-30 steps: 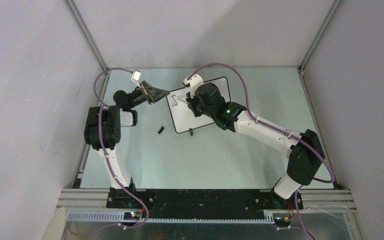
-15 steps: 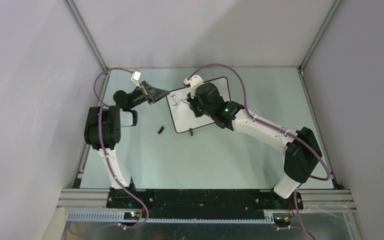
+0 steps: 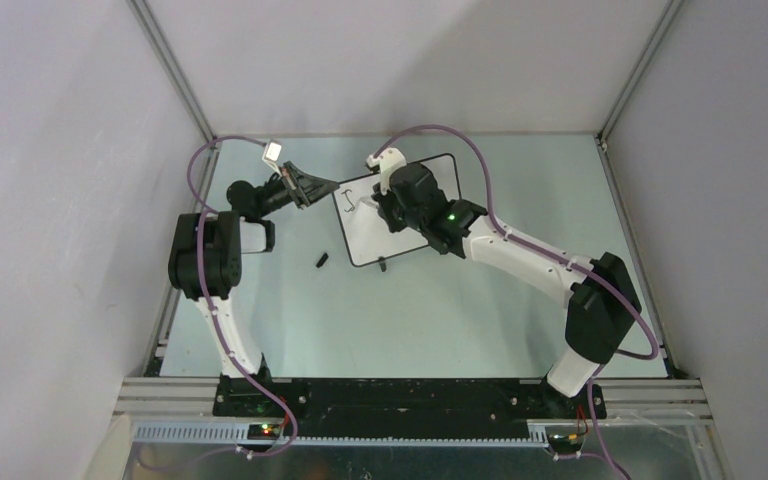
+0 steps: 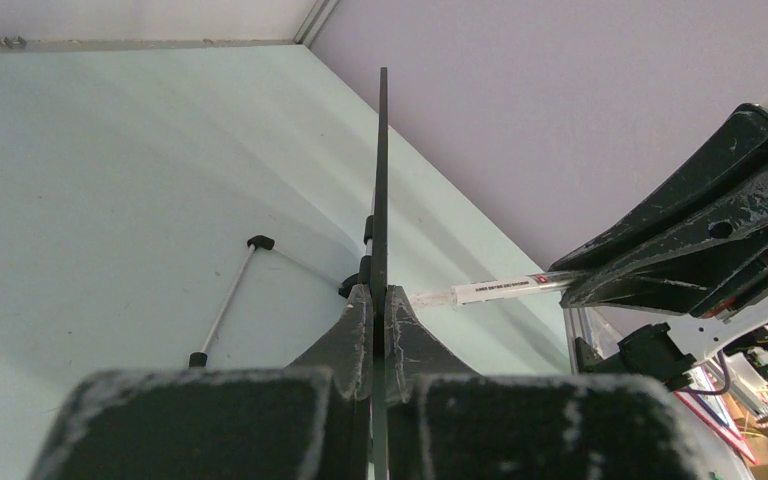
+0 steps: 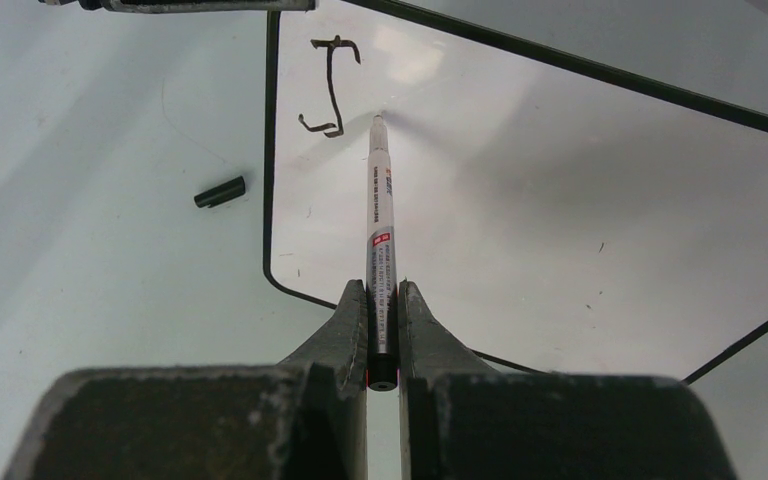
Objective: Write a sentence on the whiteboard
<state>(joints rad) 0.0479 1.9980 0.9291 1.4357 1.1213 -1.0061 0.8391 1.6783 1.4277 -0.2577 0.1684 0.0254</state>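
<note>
Loose cap (image 3: 322, 260) left of whiteboard (image 3: 364, 240)

L claw (image 4: 375, 302) pinches whiteboard (image 4: 383, 180) edge-on; R claw (image 4: 572, 283) holds marker (image 4: 500, 290), tip prob. touching it.

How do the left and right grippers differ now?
The left gripper clamps the whiteboard by its edge; the right gripper clamps a marker pen. The left gripper sits at the board's side; the right gripper hangs over its face, pen tip near the written letter. Both are shut.
</note>
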